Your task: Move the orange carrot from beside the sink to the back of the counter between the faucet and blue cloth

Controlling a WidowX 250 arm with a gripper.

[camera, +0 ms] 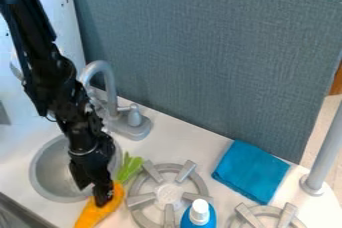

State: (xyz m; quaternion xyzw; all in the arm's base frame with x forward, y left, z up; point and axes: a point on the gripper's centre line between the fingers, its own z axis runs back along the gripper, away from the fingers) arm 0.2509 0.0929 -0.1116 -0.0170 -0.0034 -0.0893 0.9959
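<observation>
In the camera view, the black robot arm (60,84) comes in from the upper left and slants down toward the near left part of the white tabletop (184,139). Its gripper (98,197) hangs down over the near right side of a round grey sink (45,182), with its lower end against the orange body of a toy carrot (100,216); it is open, not closed on the carrot. The carrot lies at the near left, between the sink and a grey burner (136,210), its orange end toward the near edge and its green top (128,167) pointing away, close to the burner's left side. A curved grey faucet (101,67) stands on the far side of the sink, beside the arm. At the near edge, a blue bottle (198,221) with a white cap (200,211) stands between that burner and a second burner (267,212) on the right. Farther back on the right lies a folded blue cloth (250,171), to the left of an upright grey pole (325,147). A blue-grey panel (207,62) rises along the far side of the tabletop.
</observation>
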